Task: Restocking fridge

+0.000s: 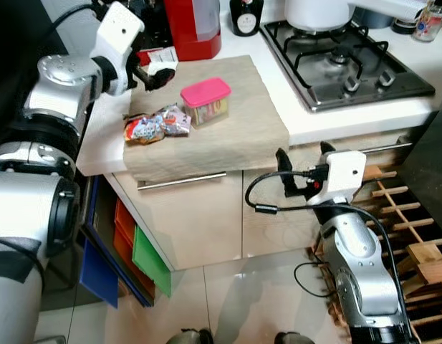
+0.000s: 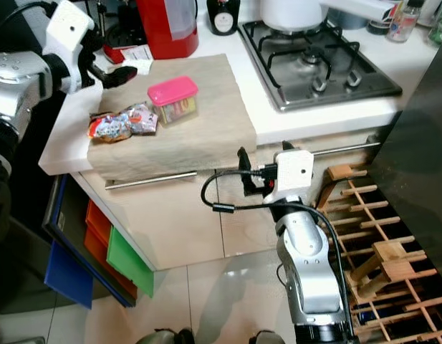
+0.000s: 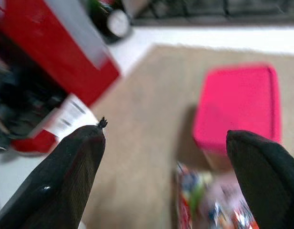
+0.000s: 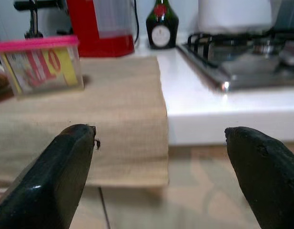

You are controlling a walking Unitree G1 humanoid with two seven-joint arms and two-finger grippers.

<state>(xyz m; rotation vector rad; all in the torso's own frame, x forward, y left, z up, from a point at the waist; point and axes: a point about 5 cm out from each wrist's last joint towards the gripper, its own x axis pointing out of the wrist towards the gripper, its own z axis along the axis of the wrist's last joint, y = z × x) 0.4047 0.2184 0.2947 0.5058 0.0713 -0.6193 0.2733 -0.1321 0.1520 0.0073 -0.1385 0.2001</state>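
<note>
Motion blur smears the left wrist view: the red appliance (image 3: 56,52), the pink-lidded container (image 3: 237,107) and the snack packets (image 3: 211,207) — print unreadable. In the head views, the white pot (image 1: 317,13) at 12 o'clock is cut off by the frame edge — bottle label (image 1: 246,21) too small to read.

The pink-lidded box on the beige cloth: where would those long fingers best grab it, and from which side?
Probably across the clear walls just under the pink lid, coming from above. The pink-lidded box stands upright on the beige cloth, and its flat opposite sides suit two fingers. The snack packets lie close at its left, so fingers should straddle the freer sides. The left gripper, open, hovers nearest.
</note>
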